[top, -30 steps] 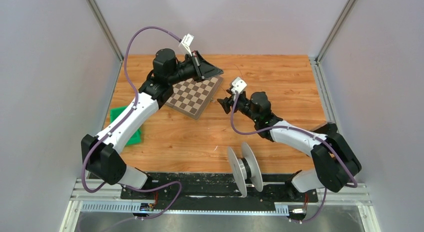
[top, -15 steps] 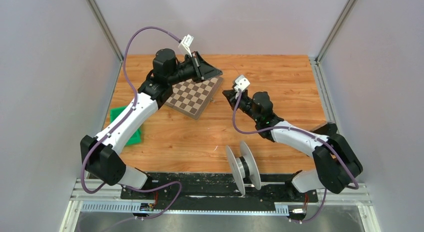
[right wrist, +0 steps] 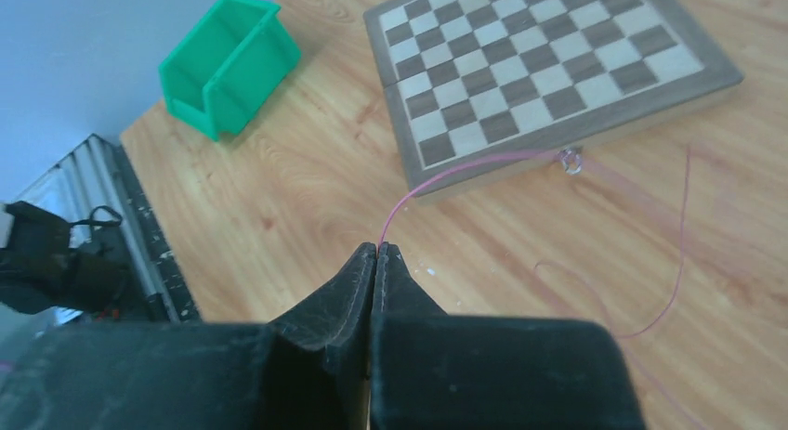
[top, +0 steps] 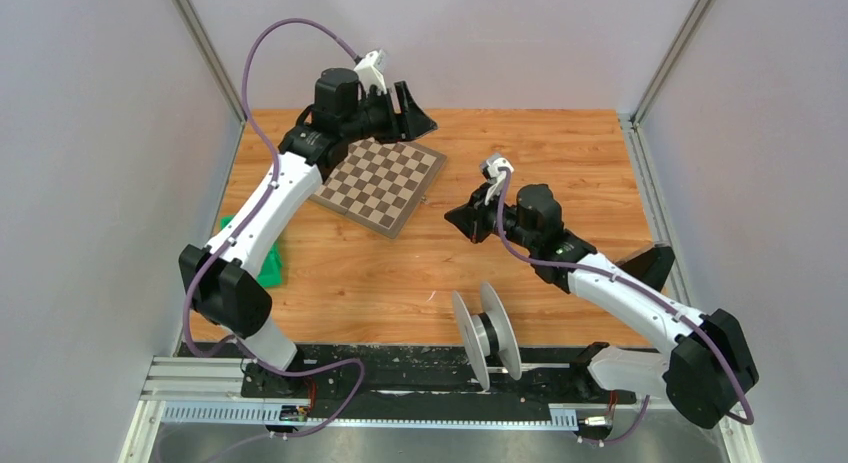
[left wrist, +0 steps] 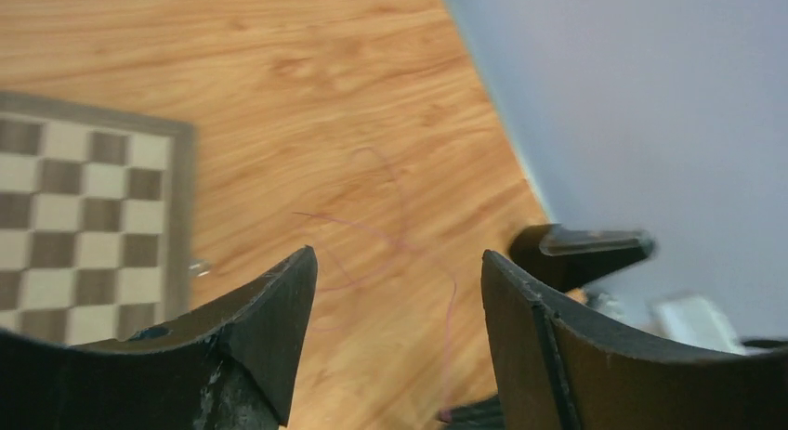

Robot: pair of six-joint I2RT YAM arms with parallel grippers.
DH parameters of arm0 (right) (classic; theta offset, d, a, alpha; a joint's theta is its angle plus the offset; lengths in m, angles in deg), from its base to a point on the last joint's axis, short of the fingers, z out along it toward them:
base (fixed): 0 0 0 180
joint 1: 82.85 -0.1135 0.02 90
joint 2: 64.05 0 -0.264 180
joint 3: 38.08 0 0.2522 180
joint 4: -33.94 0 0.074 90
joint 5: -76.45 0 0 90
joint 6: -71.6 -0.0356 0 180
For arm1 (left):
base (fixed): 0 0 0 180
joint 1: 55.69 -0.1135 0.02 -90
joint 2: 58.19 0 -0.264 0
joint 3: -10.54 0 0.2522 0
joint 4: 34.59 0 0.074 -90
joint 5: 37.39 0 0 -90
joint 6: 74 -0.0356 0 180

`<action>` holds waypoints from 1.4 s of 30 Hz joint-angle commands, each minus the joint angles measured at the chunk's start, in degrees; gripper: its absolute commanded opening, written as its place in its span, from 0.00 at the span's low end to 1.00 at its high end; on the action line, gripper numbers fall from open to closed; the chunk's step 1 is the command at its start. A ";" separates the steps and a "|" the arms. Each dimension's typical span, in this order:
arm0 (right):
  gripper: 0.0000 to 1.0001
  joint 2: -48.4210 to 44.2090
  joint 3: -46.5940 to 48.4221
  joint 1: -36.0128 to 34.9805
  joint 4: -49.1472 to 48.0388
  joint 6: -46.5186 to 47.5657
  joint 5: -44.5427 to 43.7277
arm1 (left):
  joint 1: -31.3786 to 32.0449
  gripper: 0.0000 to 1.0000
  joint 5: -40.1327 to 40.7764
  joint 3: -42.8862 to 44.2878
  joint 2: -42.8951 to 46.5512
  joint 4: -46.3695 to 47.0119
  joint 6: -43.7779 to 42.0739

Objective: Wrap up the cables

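The cable [right wrist: 446, 175] is a thin pink wire lying in loose loops on the wooden table beside the chessboard [right wrist: 548, 68]. My right gripper [right wrist: 379, 247] is shut on one end of it, and the wire rises from between the fingertips toward the board's corner. In the top view the right gripper [top: 452, 215] hovers well above mid-table. My left gripper [left wrist: 398, 254] is open and holds nothing; the cable [left wrist: 452, 309] lies on the wood below it. In the top view the left gripper [top: 420, 123] sits above the far edge of the chessboard [top: 380, 183].
An empty grey spool [top: 487, 334] stands on its mount at the near edge between the arm bases. A green bin [top: 265, 266] sits at the left edge, partly behind the left arm. Grey walls enclose the table on three sides.
The left gripper opened and came down slightly toward the back. The right gripper closed on the pink cable, and its arm stretched out and drew a little nearer.
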 commanded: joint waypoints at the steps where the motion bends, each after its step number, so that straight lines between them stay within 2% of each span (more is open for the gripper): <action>1: 0.00 -2.70 5.83 0.29 8.92 -8.51 4.16 | -1.07 0.76 9.78 0.68 0.39 -8.27 -12.45; 3: 0.00 -3.13 7.39 0.28 9.97 -11.32 4.23 | -1.04 0.78 12.41 -1.92 2.94 -8.10 -14.85; 5: 0.00 -3.35 7.74 0.28 8.53 -14.80 5.04 | -1.00 0.78 9.90 -6.38 6.27 -7.39 -15.36; 8: 0.00 -3.41 5.08 0.13 1.71 -20.54 6.85 | -1.00 0.77 -0.01 -15.36 12.59 -0.88 -12.26; 9: 0.00 -3.69 4.17 0.11 -0.86 -22.04 6.87 | -1.00 0.77 -1.76 -20.34 15.85 4.19 -11.41; 12: 0.00 -4.19 2.55 -0.51 -4.67 -20.78 7.43 | -1.00 0.77 -8.45 -25.66 19.71 9.66 -7.30; 20: 0.00 -5.57 -2.17 -1.62 -9.71 -16.46 8.58 | -0.57 0.75 -14.39 -28.83 19.02 13.88 -0.65; 26: 0.00 -5.62 -2.04 -2.16 -9.02 -14.56 8.13 | 1.20 0.65 -19.23 -27.25 13.01 14.26 0.37; 32: 0.00 -5.41 -2.00 -2.27 -8.44 -13.45 7.40 | 2.49 0.59 -21.49 -26.34 10.83 13.16 0.12; 42: 0.00 -4.79 -2.22 -2.27 -8.50 -13.42 7.11 | 2.61 0.59 -23.20 -26.07 10.11 13.92 0.28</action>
